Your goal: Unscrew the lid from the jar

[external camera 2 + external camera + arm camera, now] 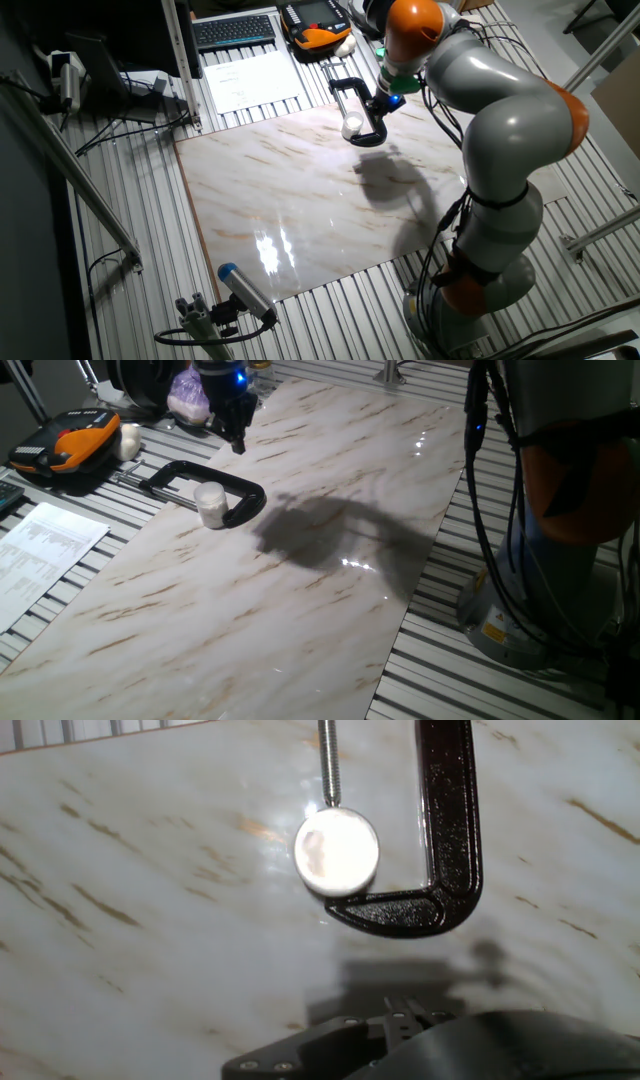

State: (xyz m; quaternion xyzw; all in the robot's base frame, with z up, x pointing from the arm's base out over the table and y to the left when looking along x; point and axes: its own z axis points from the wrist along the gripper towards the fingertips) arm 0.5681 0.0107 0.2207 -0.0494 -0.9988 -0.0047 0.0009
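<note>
The jar (213, 510) is a small whitish cylinder standing on the marble slab (300, 590), pinched between the screw and jaw of a black C-clamp (230, 485). Its flat round lid (208, 491) sits on top. In the hand view the lid (337, 848) faces the camera as a pale disc. My gripper (238, 444) hangs above the slab, behind and to the right of the jar and well apart from it. Its fingers come together to a point with nothing between them. In the other fixed view the gripper (378, 102) is just right of the jar (352, 127).
An orange-and-black device (70, 442), a white lump (128, 440) and a purple bag (188, 398) lie beyond the slab's far left corner. A printed sheet (45, 545) lies on the slatted table to the left. The robot's base (540, 610) stands right of the slab.
</note>
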